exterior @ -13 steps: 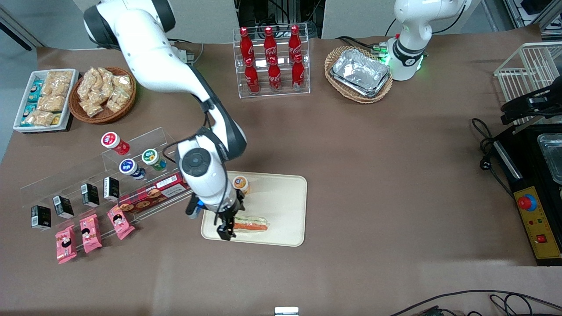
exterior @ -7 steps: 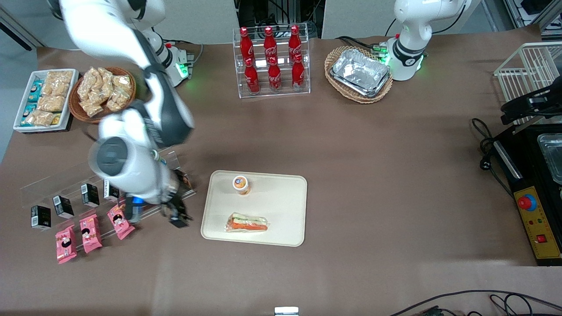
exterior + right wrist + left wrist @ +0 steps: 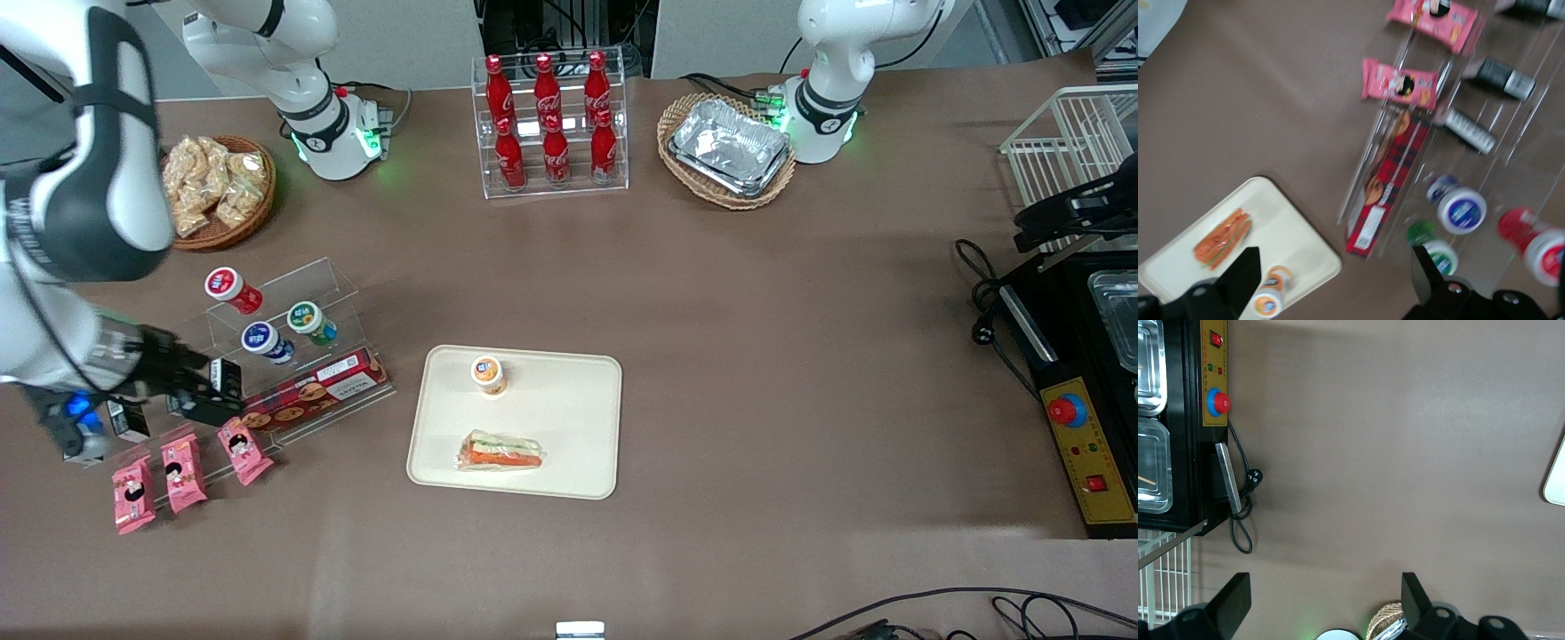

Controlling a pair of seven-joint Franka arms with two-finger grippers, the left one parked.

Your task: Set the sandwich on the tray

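Note:
The sandwich (image 3: 500, 452), wrapped in clear plastic with an orange-red stripe, lies flat on the cream tray (image 3: 569, 418), on the part nearer the front camera. It also shows in the right wrist view (image 3: 1221, 237) on the tray (image 3: 1281, 220). My right gripper (image 3: 203, 396) is open and empty. It hangs above the acrylic rack (image 3: 293, 293) toward the working arm's end of the table, well away from the tray. In the right wrist view the gripper (image 3: 1335, 280) has its fingers spread wide, with nothing between them.
An orange-lidded cup (image 3: 487, 373) stands on the tray. A red biscuit box (image 3: 316, 391), small jars and black cartons sit on the rack, with pink packets (image 3: 182, 467) beside it. Cola bottles (image 3: 551, 124), a foil-tray basket (image 3: 727, 147) and a snack basket (image 3: 213, 187) stand farther away.
The gripper has let go of the sandwich and swung away from the tray toward the working arm's end, over the rack. The sandwich stays on the tray.

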